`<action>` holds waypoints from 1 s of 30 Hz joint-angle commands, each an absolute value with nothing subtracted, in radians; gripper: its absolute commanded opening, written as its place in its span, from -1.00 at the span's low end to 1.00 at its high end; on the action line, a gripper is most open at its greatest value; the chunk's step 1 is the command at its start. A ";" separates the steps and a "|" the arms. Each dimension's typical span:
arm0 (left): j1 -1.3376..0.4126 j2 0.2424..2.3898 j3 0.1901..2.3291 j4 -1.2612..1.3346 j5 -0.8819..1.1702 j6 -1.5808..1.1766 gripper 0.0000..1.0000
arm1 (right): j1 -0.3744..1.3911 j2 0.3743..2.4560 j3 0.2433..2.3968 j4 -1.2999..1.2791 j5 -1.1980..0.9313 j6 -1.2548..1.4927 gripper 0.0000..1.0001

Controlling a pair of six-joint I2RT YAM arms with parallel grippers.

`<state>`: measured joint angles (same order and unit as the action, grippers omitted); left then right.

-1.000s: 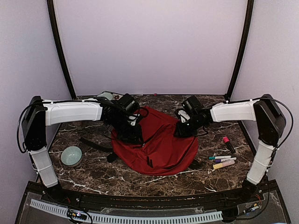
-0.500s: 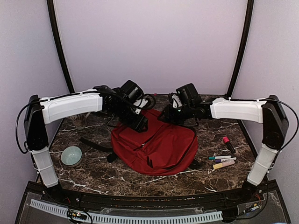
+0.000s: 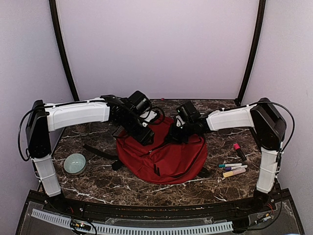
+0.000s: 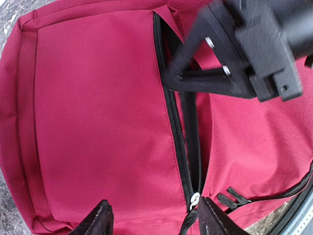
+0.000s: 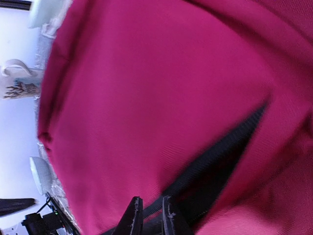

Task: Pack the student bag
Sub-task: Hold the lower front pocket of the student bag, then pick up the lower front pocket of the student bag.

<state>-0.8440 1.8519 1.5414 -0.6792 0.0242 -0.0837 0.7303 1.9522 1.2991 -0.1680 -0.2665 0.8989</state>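
Your student bag (image 3: 166,156) lies flat in the centre of the overhead frame on the dark marble table (image 3: 112,183), with a pale bowl (image 3: 75,163) at lower left and a few markers (image 3: 232,169) at right. Your left gripper (image 4: 152,203) hangs over the bag's upper left part, its fingers spread wide apart. Your right gripper (image 5: 150,203) sits at the black zipper (image 4: 178,147) with its fingers drawn almost together, and you cannot tell whether they pinch any fabric.

White arm shells (image 3: 78,113), black joints (image 3: 38,132), black cables (image 3: 20,138).
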 commanded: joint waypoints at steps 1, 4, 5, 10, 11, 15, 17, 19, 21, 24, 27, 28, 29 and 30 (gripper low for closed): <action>-0.861 1.853 1.576 -0.687 -0.016 -0.031 0.24 | 0.726 1.916 1.208 -0.117 -0.280 0.931 -0.72; -0.875 1.900 1.618 -0.697 -0.041 -0.011 0.25 | 0.727 1.939 1.201 -0.102 -0.290 0.925 -0.72; -0.878 1.917 1.631 -0.702 -0.047 -0.005 0.25 | 0.726 1.952 1.204 -0.101 -0.294 0.917 -0.72; -0.889 2.000 1.711 -0.734 -0.082 0.015 0.25 | 0.726 1.971 1.201 -0.134 -0.291 0.888 -0.72; -0.890 2.014 1.721 -0.735 -0.087 0.017 0.26 | 0.726 1.963 1.187 -0.125 -0.288 0.891 -0.73; -0.890 2.077 1.756 -0.735 -0.106 0.008 0.26 | 0.715 1.933 1.126 -0.115 -0.270 0.898 -0.76; -0.891 2.100 1.763 -0.730 -0.114 -0.004 0.25 | 0.706 1.917 1.093 -0.101 -0.269 0.907 -0.77; -0.891 2.120 1.772 -0.738 -0.114 -0.018 0.23 | 0.702 1.906 1.072 -0.089 -0.270 0.912 -0.77; -0.896 2.122 1.766 -0.746 -0.114 -0.020 0.23 | 0.701 1.902 1.062 -0.085 -0.272 0.909 -0.78; -0.910 2.123 1.743 -0.755 -0.131 -0.011 0.25 | 0.701 1.906 1.055 -0.079 -0.280 0.911 -0.78; -0.927 2.126 1.712 -0.753 -0.199 0.002 0.25 | 0.701 1.908 1.054 -0.075 -0.285 0.909 -0.78; -0.930 2.129 1.708 -0.758 -0.223 0.002 0.24 | 0.701 1.907 1.054 -0.074 -0.285 0.910 -0.78; -0.932 2.132 1.706 -0.766 -0.246 0.000 0.22 | 0.701 1.907 1.055 -0.075 -0.285 0.908 -0.78; -0.933 2.131 1.706 -0.774 -0.263 0.000 0.20 | 0.701 1.908 1.057 -0.074 -0.284 0.908 -0.79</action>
